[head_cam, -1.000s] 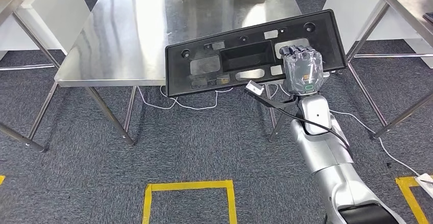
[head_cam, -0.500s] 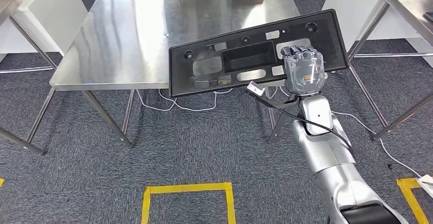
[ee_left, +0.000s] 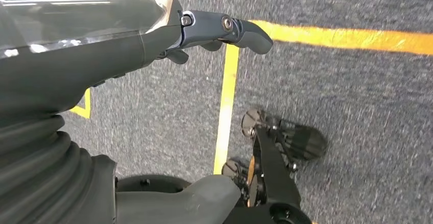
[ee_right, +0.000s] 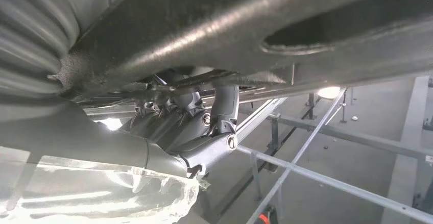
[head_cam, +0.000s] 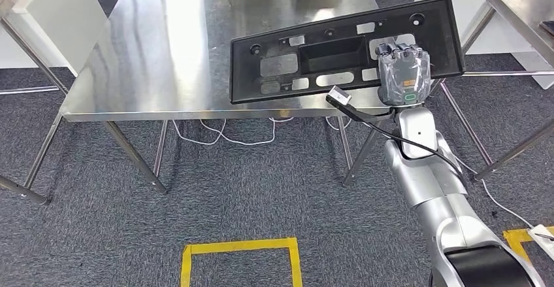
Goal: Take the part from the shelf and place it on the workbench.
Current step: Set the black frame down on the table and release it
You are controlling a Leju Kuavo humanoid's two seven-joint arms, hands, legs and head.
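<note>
We see our right hand (head_cam: pixel 405 78) gripping the long black part (head_cam: pixel 340 48), a flat panel full of holes, tilted over the shiny workbench's (head_cam: pixel 163 45) near edge. Our left hand (ee_left: pixel 204 27) hangs with fingers open, holding nothing.

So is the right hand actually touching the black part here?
Touching. In the head view the right hand grips the black part near its right end, holding it above the workbench; its fingers wrap over it.

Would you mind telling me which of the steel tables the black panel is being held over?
The large central workbench, straight ahead: the black panel, gripped by the right hand, hangs over its near right corner. The table at far right has nothing above it.
</note>
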